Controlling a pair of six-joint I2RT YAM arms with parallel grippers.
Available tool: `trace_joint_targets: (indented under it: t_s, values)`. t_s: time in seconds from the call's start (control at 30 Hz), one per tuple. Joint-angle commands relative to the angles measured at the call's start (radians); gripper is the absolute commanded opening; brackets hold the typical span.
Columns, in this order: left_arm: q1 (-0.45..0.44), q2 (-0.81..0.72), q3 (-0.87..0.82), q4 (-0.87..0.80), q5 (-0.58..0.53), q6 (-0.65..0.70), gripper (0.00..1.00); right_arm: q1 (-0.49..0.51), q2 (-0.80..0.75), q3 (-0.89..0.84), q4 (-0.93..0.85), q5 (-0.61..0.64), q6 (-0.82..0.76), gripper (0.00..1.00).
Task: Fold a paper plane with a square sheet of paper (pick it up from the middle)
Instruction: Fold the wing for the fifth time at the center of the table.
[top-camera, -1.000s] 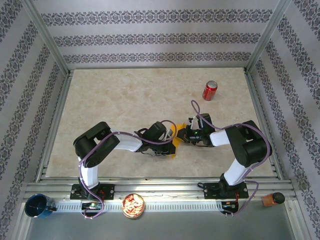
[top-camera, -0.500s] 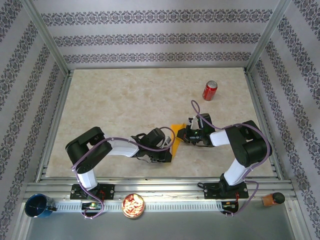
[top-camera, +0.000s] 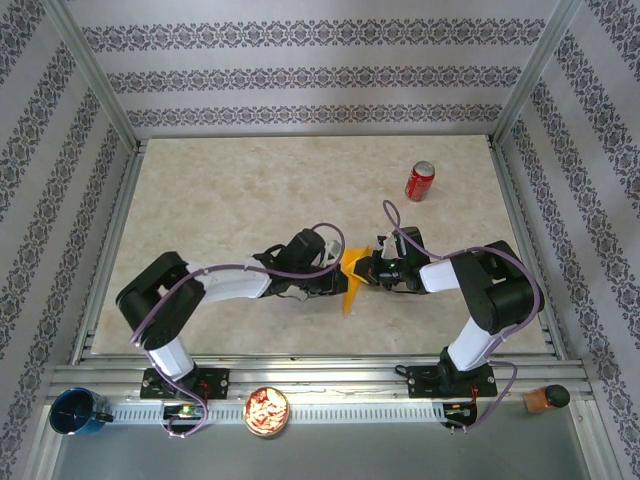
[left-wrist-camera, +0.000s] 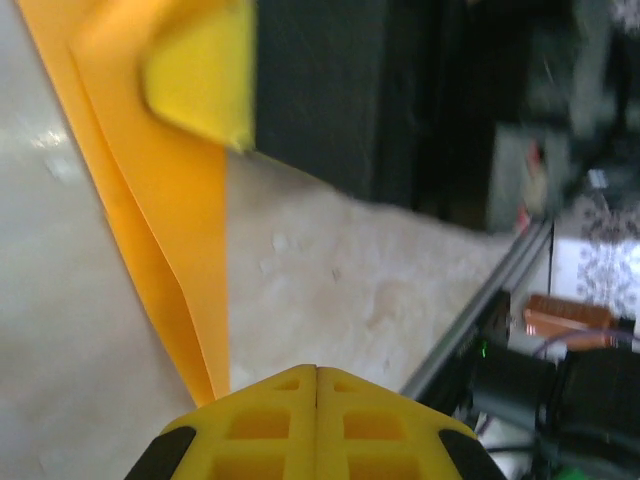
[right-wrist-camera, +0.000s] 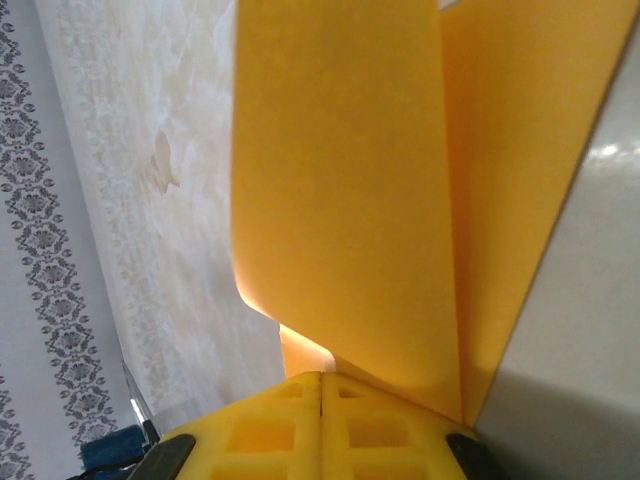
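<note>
The square sheet of paper, orange-yellow and folded into a narrow creased shape, stands on edge on the table between my two grippers. My right gripper is shut on its upper end. In the right wrist view the folded layers of the paper rise straight out of the closed fingertips of this gripper. My left gripper is shut and sits close against the paper's left side. In the left wrist view the paper runs down just left of that gripper, and nothing is between its fingers.
A red soda can stands at the back right. Along the near rail sit a blue cup, a bowl of snacks and a brown object. Patterned walls and a metal frame enclose the table.
My left arm swung its elbow left and its gripper moved up off the paper to the sheet's left side. The paper went from lying partly flat to standing as a narrow strip.
</note>
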Motion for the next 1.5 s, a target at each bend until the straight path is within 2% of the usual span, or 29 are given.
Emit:
trace_joint_targets:
  t_s: [0.0, 0.3, 0.93, 1.2, 1.47]
  values:
    - [0.019, 0.073, 0.049, 0.065, 0.0, -0.034, 0.0, 0.019, 0.066, -0.033, -0.075, 0.107, -0.007, 0.08]
    - [0.019, 0.183, 0.149, 0.011, -0.008, -0.006, 0.0, 0.02, 0.057, -0.035, -0.075, 0.104, 0.0, 0.08]
    - [0.015, 0.205, 0.138, -0.012, 0.016, 0.023, 0.0, 0.022, 0.056, -0.028, -0.074, 0.098, 0.006, 0.08]
    - [0.012, 0.236, 0.159, -0.076, 0.001, 0.06, 0.0, 0.026, 0.049, -0.027, -0.084, 0.103, 0.005, 0.08]
    - [0.011, 0.268, 0.149, -0.213, -0.032, 0.147, 0.0, 0.031, -0.003, -0.017, -0.095, 0.084, 0.017, 0.1]
